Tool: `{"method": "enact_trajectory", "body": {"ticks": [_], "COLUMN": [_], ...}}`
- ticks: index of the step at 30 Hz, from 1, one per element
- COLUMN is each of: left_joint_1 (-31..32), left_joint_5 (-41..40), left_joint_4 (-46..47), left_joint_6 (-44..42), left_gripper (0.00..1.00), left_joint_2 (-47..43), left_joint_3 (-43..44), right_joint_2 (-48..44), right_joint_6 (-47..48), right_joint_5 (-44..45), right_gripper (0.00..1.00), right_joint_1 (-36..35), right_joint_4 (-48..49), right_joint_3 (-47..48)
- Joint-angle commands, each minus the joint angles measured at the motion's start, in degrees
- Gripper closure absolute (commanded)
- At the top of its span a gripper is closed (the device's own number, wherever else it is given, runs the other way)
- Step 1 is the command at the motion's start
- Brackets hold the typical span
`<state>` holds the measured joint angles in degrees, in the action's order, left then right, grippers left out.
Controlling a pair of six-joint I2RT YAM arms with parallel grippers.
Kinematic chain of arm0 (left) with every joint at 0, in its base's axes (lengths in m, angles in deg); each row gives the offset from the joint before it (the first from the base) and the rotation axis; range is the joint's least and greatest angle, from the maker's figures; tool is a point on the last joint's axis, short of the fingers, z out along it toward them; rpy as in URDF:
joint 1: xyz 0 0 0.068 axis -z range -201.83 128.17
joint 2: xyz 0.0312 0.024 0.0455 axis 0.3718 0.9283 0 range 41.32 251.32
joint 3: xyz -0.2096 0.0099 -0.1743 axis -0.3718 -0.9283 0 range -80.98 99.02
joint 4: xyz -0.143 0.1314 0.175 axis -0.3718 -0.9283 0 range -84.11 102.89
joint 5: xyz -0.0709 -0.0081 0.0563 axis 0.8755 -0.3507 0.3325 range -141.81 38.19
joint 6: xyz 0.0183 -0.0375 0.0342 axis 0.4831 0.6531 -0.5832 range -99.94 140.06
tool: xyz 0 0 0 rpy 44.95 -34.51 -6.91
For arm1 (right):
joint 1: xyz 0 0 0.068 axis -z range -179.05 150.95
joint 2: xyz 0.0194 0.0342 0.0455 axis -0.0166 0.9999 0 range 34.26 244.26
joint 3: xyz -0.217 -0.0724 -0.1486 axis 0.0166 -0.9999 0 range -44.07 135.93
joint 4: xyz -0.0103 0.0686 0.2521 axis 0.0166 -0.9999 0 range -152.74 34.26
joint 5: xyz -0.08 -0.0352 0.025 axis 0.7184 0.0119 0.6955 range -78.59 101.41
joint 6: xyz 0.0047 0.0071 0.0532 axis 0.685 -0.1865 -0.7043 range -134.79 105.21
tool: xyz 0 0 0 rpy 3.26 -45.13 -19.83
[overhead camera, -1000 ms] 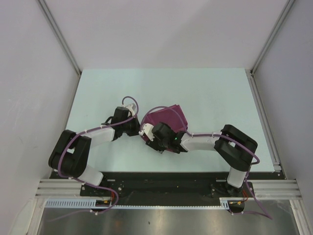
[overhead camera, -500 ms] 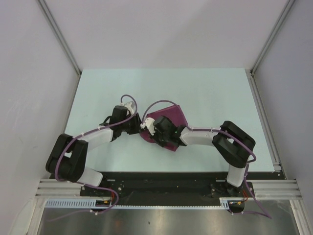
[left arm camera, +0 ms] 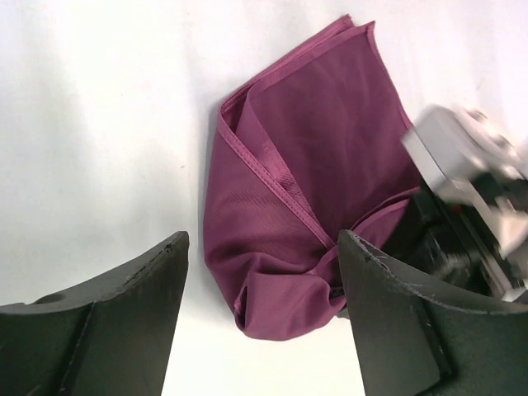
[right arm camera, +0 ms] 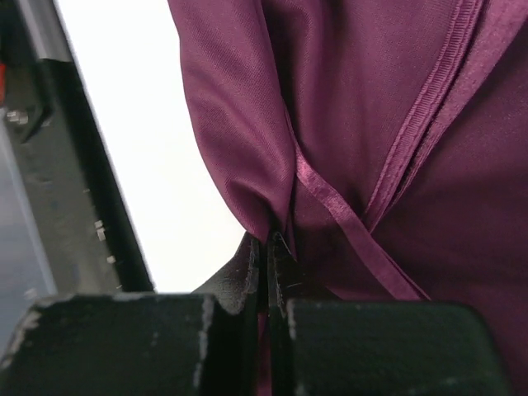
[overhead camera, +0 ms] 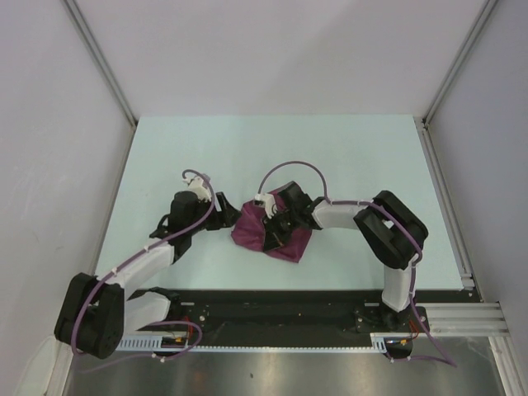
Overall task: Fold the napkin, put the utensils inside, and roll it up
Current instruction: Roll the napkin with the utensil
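Right gripper (right arm camera: 268, 247): dark fingers pressed together on a pinched fold of the napkin (right arm camera: 371, 124), a thin magenta weave with a stitched hem band. Left gripper (left arm camera: 262, 247): matte black jaws wide apart and holding nothing, just short of the cloth's rumpled corner. Only the overhead view places the napkin: bunched, apparently folded in layers, mid-way across the pale table (overhead camera: 346, 148) between both grippers.

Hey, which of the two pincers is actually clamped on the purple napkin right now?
The right pincer: its jaws are shut on a bunched fold of the napkin. The left pincer stands wide open, gripping nothing.
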<state>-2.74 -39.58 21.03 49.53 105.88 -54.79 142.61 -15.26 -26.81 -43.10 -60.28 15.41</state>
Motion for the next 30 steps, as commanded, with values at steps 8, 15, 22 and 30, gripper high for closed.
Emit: {"method": "enact_trajectory", "body": {"ticks": [8,15,22,30], "left_joint_1": [3.4,6.13,8.33,9.47], "left_joint_5": [6.84,13.43,11.44,9.39], "left_joint_4": [14.61,22.08,20.52,21.3], "left_joint_6": [-6.0,-8.73,-9.78,-14.0], "left_gripper": [0.2,0.19,0.21,0.2], "left_joint_2": [-5.32,-0.93,1.64,1.71], "left_joint_3": [-6.42,-7.65,-7.12,-8.44], "right_joint_2": [10.47,15.56,18.46,20.49], "right_joint_6": [-7.7,-9.64,-10.51,-10.69], "right_joint_5": [-17.94,-20.67,-21.46,-21.9], "right_gripper": [1.0,1.0,1.0,1.0], "right_joint_1": [5.82,10.38,11.97,12.67], "right_joint_4": [-12.34,-14.27,-14.54,-14.98], "right_joint_3": [8.8,11.44,12.5,13.55]}}
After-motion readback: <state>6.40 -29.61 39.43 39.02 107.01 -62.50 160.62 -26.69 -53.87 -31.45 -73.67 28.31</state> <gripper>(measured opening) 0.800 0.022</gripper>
